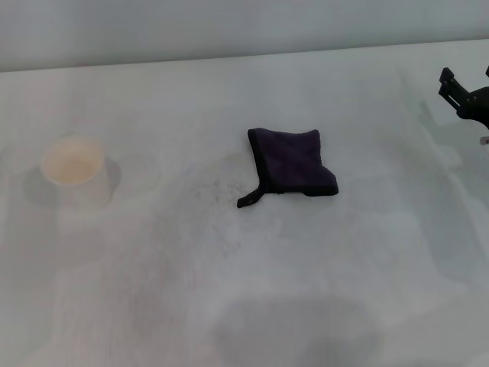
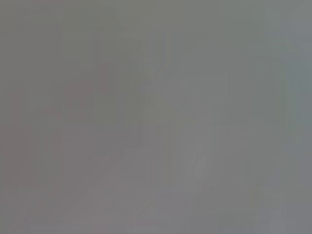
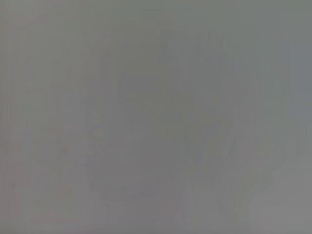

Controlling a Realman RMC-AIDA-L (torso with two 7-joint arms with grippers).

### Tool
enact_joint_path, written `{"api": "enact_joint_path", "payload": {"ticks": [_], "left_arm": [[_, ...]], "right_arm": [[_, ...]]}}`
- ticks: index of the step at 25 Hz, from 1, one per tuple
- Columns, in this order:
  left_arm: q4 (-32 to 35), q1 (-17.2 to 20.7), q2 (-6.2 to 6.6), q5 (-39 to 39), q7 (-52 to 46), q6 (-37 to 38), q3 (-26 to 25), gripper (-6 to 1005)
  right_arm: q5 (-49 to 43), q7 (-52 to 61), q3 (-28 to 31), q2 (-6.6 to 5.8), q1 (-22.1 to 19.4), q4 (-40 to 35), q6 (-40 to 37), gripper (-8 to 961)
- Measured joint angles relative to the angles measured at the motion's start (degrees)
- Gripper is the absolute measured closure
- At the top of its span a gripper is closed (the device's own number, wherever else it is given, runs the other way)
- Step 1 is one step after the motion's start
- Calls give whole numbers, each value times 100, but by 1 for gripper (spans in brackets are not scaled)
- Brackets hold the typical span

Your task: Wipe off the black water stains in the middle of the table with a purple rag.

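Observation:
The purple rag lies flat near the middle of the white table, with its thin strip tail pointing to the front left. No round black spot shows. Only faint grey specks lie on the tabletop just left of the rag. My right gripper hovers at the far right edge of the head view, well away from the rag, its two black fingers apart and empty. My left gripper is out of view. Both wrist views show only plain grey.
A white paper cup stands upright at the left of the table. A large faint grey shadow patch lies near the front edge. The table's back edge meets a pale wall.

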Motion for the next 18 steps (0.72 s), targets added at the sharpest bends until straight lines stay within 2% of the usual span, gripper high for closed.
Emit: {"api": "enact_joint_path", "payload": {"ticks": [18], "left_arm": [[-13, -67, -4, 43, 7, 143, 3, 122]], "right_arm": [[-2, 116, 9, 5, 48, 85, -26, 91]]}}
